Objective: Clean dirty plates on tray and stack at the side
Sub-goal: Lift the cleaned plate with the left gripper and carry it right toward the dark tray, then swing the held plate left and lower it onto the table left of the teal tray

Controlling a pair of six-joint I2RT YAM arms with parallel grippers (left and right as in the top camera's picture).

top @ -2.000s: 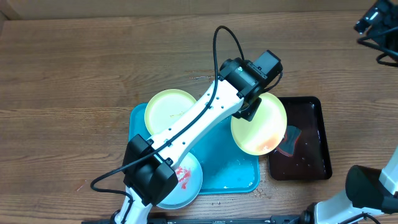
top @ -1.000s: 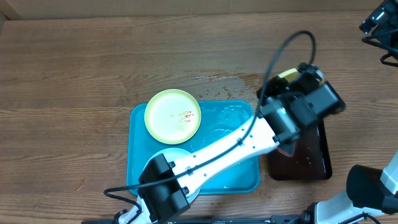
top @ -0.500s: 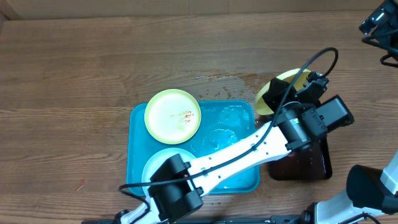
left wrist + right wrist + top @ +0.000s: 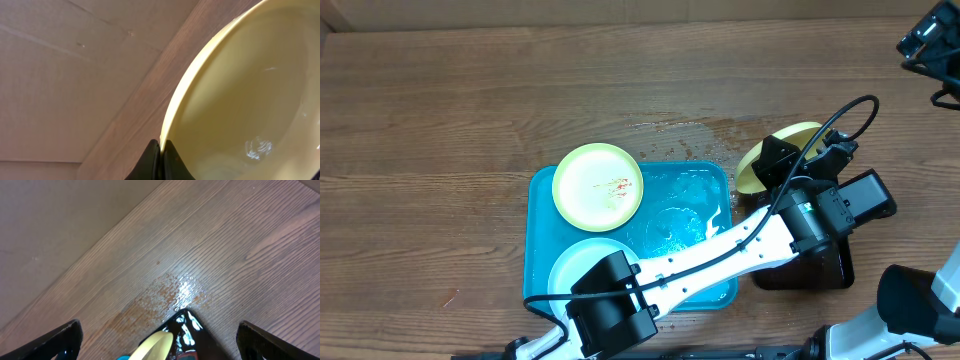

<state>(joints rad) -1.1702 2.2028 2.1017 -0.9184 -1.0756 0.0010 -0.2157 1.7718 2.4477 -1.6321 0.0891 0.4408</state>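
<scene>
The wood-grain worktop (image 4: 440,120) carries a big blue tray (image 4: 533,230) near its front edge. A smaller dark tray (image 4: 823,275) sits just beside it, to the right. A wet patch (image 4: 680,130) glistens on the bare wood just behind the two trays.

The left arm (image 4: 720,250) hides most of the pale blue plate (image 4: 564,268).

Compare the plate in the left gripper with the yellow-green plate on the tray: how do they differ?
The held plate is pinched at its rim by the left gripper, off the tray; the tray plate lies flat, untouched. The tray plate has red smears; the held plate shows none. Both are round and yellow-green.
</scene>
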